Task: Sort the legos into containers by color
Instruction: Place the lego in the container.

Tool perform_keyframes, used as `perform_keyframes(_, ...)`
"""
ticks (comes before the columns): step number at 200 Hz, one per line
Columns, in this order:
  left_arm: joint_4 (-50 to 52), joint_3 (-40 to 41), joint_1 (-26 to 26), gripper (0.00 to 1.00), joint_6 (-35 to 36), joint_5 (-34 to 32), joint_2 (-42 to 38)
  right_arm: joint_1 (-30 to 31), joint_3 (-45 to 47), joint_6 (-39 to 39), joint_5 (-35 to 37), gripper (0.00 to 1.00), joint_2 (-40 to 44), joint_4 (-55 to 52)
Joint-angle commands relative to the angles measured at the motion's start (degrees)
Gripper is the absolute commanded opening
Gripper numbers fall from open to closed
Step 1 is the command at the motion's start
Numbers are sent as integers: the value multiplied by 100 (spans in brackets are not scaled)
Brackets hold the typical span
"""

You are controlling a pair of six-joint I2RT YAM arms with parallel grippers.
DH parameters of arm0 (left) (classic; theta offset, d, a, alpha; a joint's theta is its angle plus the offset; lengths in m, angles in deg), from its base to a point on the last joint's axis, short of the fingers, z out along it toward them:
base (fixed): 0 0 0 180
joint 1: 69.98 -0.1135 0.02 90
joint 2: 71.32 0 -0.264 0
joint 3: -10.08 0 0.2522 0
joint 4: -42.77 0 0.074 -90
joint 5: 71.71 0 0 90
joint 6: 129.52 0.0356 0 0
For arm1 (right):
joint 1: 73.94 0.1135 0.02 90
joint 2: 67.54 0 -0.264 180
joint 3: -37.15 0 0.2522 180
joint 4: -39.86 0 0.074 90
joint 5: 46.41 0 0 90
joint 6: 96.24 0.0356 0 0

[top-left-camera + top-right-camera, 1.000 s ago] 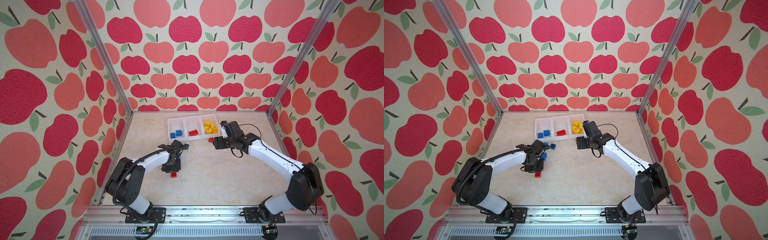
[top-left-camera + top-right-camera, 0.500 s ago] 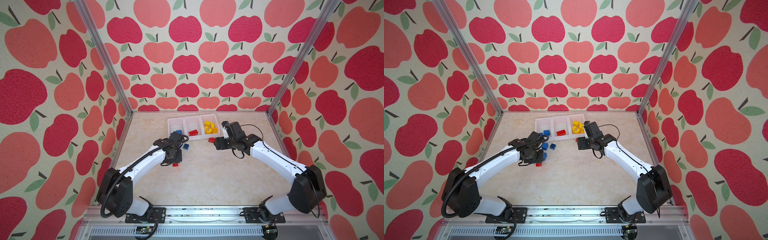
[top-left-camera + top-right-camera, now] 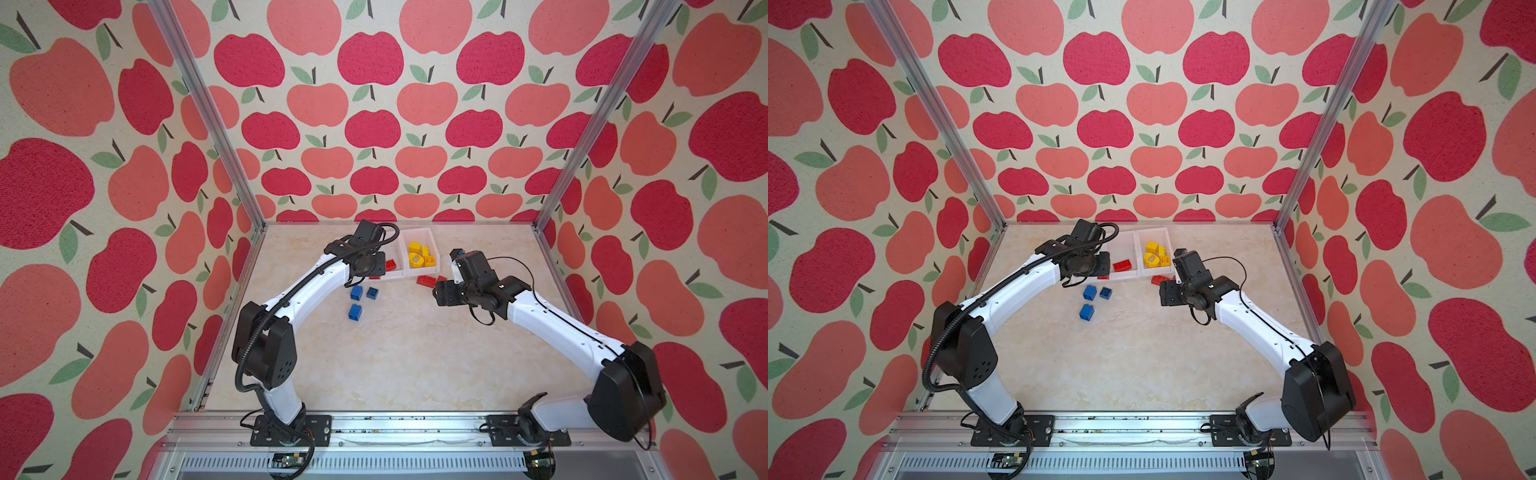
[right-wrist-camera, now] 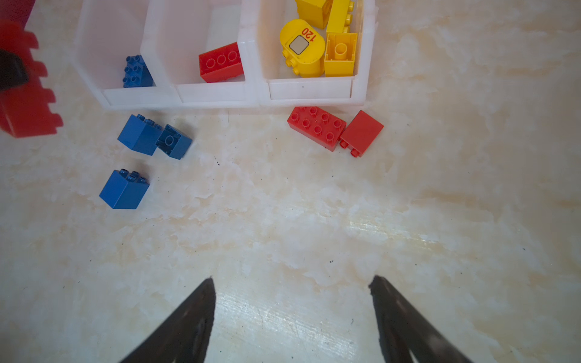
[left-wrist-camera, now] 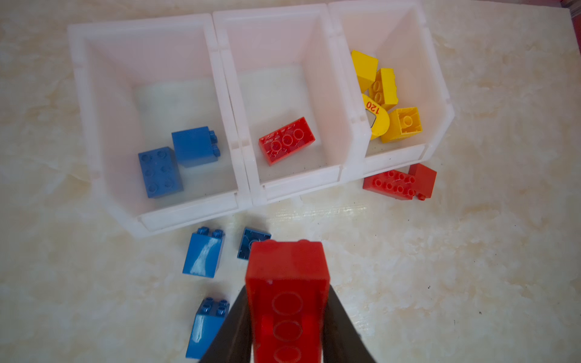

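left claw (image 5: pixel 286 292) is pinched tight on a big red brick (image 5: pixel 286 276), up above the table (image 4: pixel 314 204) near the front of the bins. right claw (image 4: pixel 291 279) is wide and holds nothing. three white bins (image 5: pixel 226 110) sit joined in a row. one end bin has two blue bricks (image 5: pixel 160 171), the middle has one flat red brick (image 5: pixel 286 140), and the other end has yellow bricks (image 5: pixel 382 88). on the table, a long red brick (image 5: pixel 390 185) touches a small red brick (image 5: pixel 423 177) by the yellow bin. three small blue bricks (image 5: pixel 204 254) lie in front of the bins.
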Motion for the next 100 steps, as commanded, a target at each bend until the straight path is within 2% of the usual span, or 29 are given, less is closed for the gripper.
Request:
perform_keyframes(1,-170,-534,-86,27,448,137,449,-31,124,165,109,80,242,-47)
perform_keyframes(100,-367,-2471,-420,27,908,330,2377,-32,193,218,168,80,380,-91)
